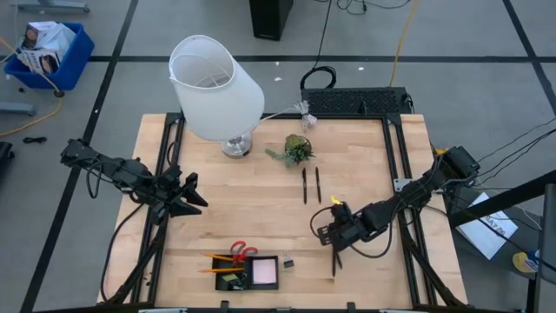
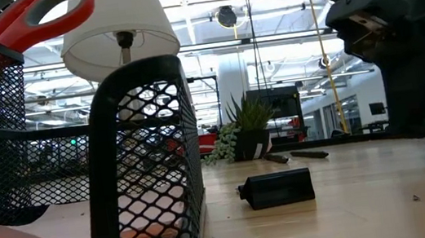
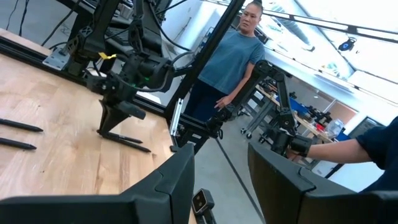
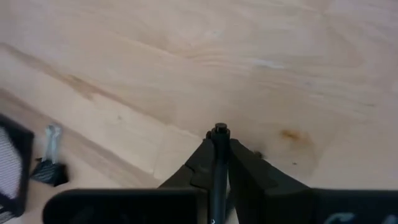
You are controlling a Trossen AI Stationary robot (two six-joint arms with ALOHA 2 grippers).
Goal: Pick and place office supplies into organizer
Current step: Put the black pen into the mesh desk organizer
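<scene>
The organizer [image 1: 228,280], a low black mesh tray at the table's near edge, holds red-handled scissors [image 1: 241,252], orange pencils [image 1: 217,258] and a pink sticky pad [image 1: 264,271]. A small black clip [image 1: 288,261] lies on the wood just right of it. Two black pens [image 1: 311,185] lie mid-table. My right gripper [image 1: 335,236] stands right of the organizer, shut on a third black pen [image 1: 334,261]. At the table's left edge my left gripper [image 1: 193,196] waits, held level and open with nothing between its fingers. My right gripper pinches the black pen between its two fingers close to one end [image 4: 219,138], which sticks out just past the fingertips. The fingers slant down from the table's right side. The pen's long part [image 3: 132,140] runs low toward the near edge; I cannot tell whether it rests on the wood.
A white lamp [image 1: 215,87] and a green plant sprig [image 1: 296,149] stand at the back, with a black keyboard-like box [image 1: 356,102] at the far edge. A person in a blue shirt [image 3: 231,59] stands beyond the table's right side.
</scene>
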